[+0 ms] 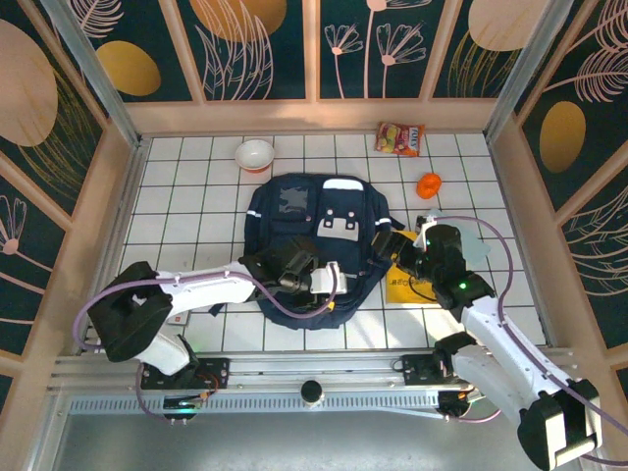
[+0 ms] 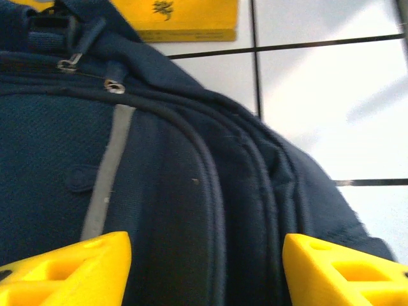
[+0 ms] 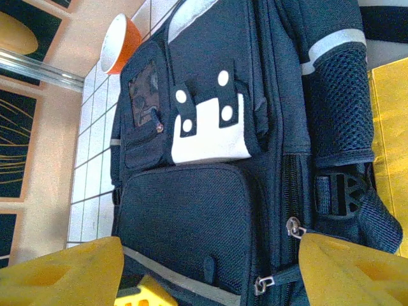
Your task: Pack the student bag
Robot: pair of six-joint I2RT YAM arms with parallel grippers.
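From above, the student bag [image 1: 319,231] lies flat in the middle of a white tiled tabletop [image 1: 196,216], front face up, with the left gripper [image 1: 334,283] at its near edge and the right gripper [image 1: 388,243] at its right side. That view also takes in an orange-and-white bowl [image 1: 255,155] just beyond the bag's far left corner, a snack packet [image 1: 400,138] by the back wall, a small orange object [image 1: 429,184] off to the right, and a yellow booklet [image 1: 402,285] lying flat beside the bag under the right arm. The left wrist camera adds close detail: two zip pulls [image 2: 115,86], a grey stripe [image 2: 105,185] running down the navy fabric, and the left gripper's [image 2: 207,274] yellow fingers [image 2: 64,271] standing wide apart over the bag, gripping nothing. The right wrist camera shows the bag's front pockets, the white patch [image 3: 210,127] with its buckle straps, and a mesh side pocket [image 3: 338,108]; the right gripper [image 3: 210,274] is likewise spread open above the fabric. The table has low wooden sides, and around it stand dark panelled walls [image 1: 255,49] painted with gold ovals and pale leaf outlines.
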